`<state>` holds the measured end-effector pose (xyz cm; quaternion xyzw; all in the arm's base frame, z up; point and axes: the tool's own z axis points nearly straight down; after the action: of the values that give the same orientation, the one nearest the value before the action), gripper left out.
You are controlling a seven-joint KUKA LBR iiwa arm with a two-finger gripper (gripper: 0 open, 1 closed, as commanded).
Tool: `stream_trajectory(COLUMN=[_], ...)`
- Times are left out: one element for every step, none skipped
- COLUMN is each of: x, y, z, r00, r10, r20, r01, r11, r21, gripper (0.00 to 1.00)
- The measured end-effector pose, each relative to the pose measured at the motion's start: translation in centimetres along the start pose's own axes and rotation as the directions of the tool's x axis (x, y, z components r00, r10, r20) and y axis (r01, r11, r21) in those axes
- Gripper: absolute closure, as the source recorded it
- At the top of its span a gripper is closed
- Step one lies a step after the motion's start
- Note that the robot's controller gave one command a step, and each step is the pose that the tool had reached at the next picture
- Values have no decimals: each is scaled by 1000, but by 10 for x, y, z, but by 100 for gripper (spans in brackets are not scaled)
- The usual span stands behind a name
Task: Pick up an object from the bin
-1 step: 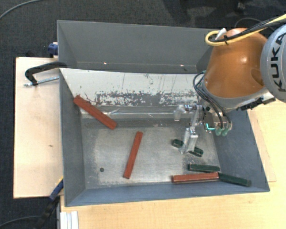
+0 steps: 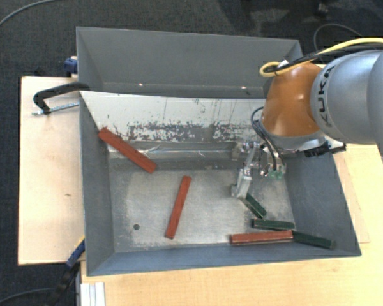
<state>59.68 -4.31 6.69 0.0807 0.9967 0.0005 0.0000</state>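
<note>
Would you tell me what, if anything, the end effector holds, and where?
That cannot be told: the end effector sits at the upper end of a dark green stick, no grip visible.

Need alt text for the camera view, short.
The gripper hangs over a dark green stick at the right of the grey bin. Two more green sticks and a red-brown stick lie near it; two red-brown sticks lie farther left.

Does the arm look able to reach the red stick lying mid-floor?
Probably yes: the red stick lies alone on bare bin floor, with nothing on or against it, left of the arm.
</note>
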Motion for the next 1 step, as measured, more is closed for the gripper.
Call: stream_trajectory(x=[15], y=[-23], z=[-121], r00=[937], r10=[-350], r20=[11], r01=[350], r11=[937], r21=[4], gripper=[0])
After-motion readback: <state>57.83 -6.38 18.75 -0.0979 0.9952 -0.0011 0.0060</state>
